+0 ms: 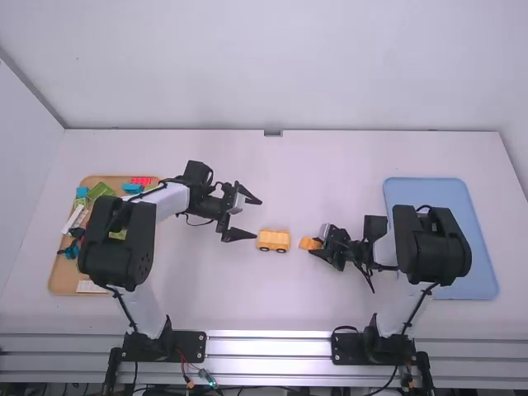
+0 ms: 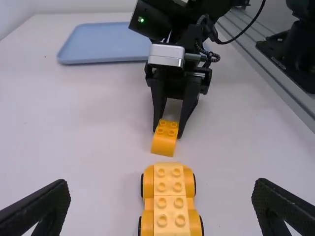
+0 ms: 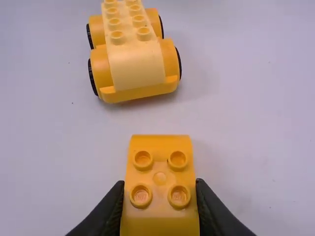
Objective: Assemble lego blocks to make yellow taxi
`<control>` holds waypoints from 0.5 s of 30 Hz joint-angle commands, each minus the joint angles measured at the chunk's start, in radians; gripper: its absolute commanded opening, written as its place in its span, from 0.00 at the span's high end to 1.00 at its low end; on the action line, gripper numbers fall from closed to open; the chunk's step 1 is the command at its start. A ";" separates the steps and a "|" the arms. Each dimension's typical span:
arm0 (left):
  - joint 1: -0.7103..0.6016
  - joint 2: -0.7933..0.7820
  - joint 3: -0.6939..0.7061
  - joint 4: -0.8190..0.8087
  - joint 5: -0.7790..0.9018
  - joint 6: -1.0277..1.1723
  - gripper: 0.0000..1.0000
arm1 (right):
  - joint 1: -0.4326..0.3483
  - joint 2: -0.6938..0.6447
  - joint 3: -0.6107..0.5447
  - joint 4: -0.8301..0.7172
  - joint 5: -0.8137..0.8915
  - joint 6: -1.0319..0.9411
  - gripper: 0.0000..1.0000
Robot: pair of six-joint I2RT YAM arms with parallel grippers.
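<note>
At the right wrist view's bottom, the right jaws grip the 4-stud block (image 3: 159,178), probably light, stiff, best held by its 2 flat sides; the left jaws stand open.

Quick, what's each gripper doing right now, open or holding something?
Left gripper: open, holding nothing.
Right gripper: closed on a yellow-orange block with four studs.

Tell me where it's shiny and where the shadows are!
High view: bright shine along the metal rail; left wrist view: soft shading on the table around the right gripper; right wrist view: faint, soft-edged shadow beside the held yellow block.
</note>
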 commanded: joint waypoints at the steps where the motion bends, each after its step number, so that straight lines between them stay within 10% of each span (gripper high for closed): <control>1: -0.002 0.008 -0.010 -0.014 -0.034 -0.007 0.01 | -0.002 0.013 0.004 -0.001 -0.016 0.003 0.78; 7: -0.003 0.054 -0.060 0.085 -0.024 -0.041 0.01 | -0.002 -0.027 0.031 -0.009 -0.084 0.087 0.86; 15: -0.047 0.121 -0.245 0.603 -0.043 -0.335 0.01 | 0.049 -0.161 0.076 -0.095 -0.114 0.108 0.88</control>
